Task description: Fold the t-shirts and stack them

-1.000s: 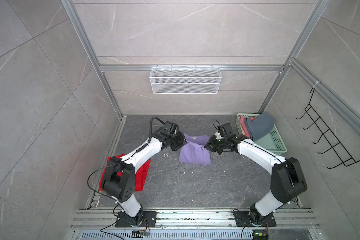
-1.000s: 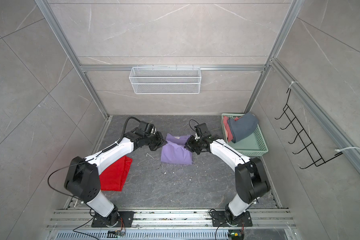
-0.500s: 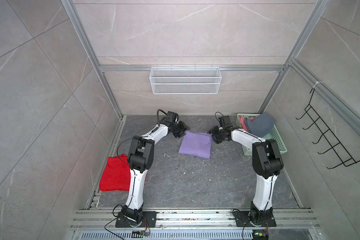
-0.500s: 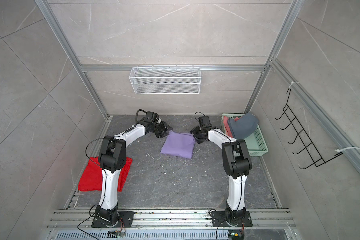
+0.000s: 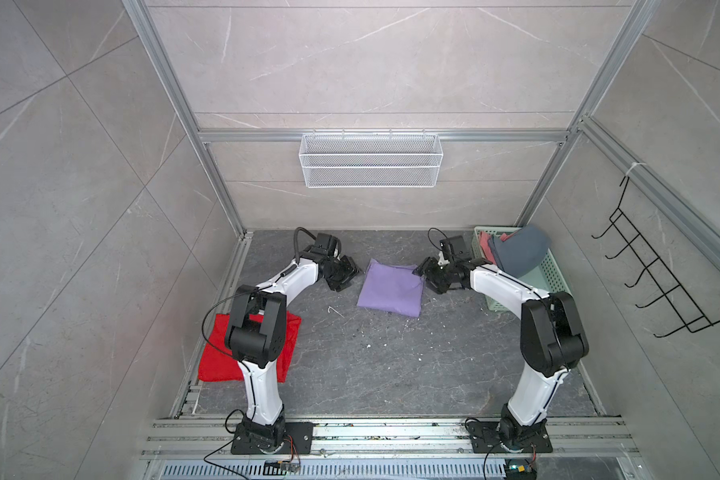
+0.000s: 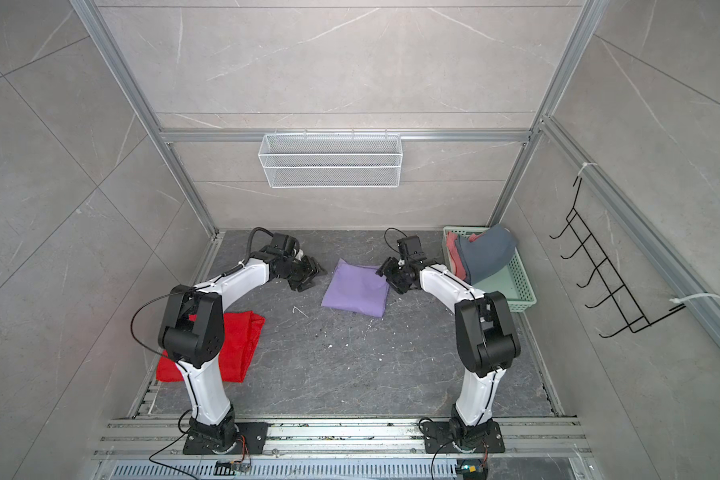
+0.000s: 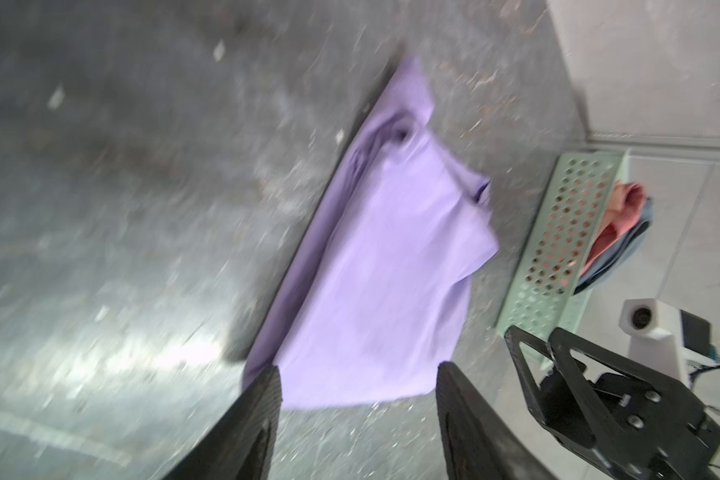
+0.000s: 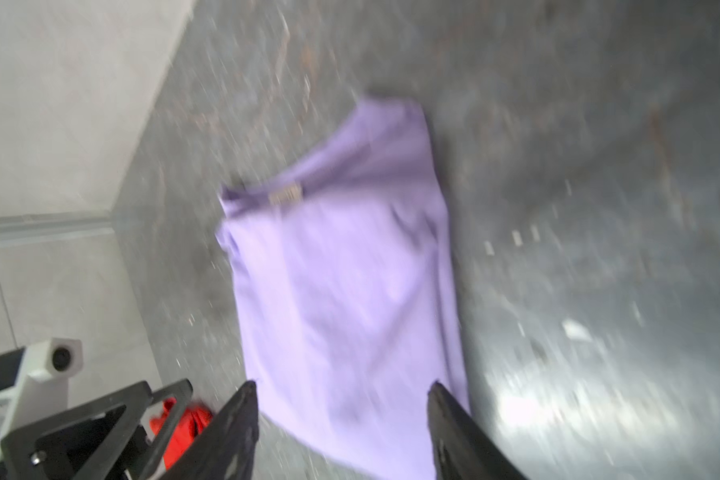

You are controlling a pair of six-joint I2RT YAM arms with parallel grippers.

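Setup is a booth of pale grey marble-look tile walls (image 5: 80, 166) with aluminium framing, and the dark grey stone-patterned tabletop (image 5: 391, 374) fills the lower middle of both top views. A white wire mesh basket (image 5: 371, 160) hangs on the back wall at centre frame, and a black wire hook rack (image 5: 661, 282) is on the wall at the right edge. The lilac-purple folded cloth t-shirt (image 5: 391, 291) lies flat as a rough rectangle in the middle of the tabletop, between the two arms. The left gripper (image 5: 344, 275) sits just beside its left edge, apart from it, spread wide with nothing in it. The left wrist view shows a clear gap between the fingers (image 7: 267, 399) with the shirt lying beyond. The right gripper (image 5: 427, 278) is at the shirt's upper right corner, also spread wide and holding nothing. One tip overlaps the cloth in both top views, but I can't tell if it actually touches. The bright red cloth t-shirt (image 5: 215, 361) lies flat at lower left, partly hidden behind the left arm's elbow. Over at the right, the mint-green perforated plastic basket (image 5: 555, 276) holds a slate-blue cloth t-shirt (image 5: 520, 249) heaped up over the rim, with a salmon-pink cloth t-shirt (image 5: 484, 245) tucked beside it. Both wrist views are pretty blurry.
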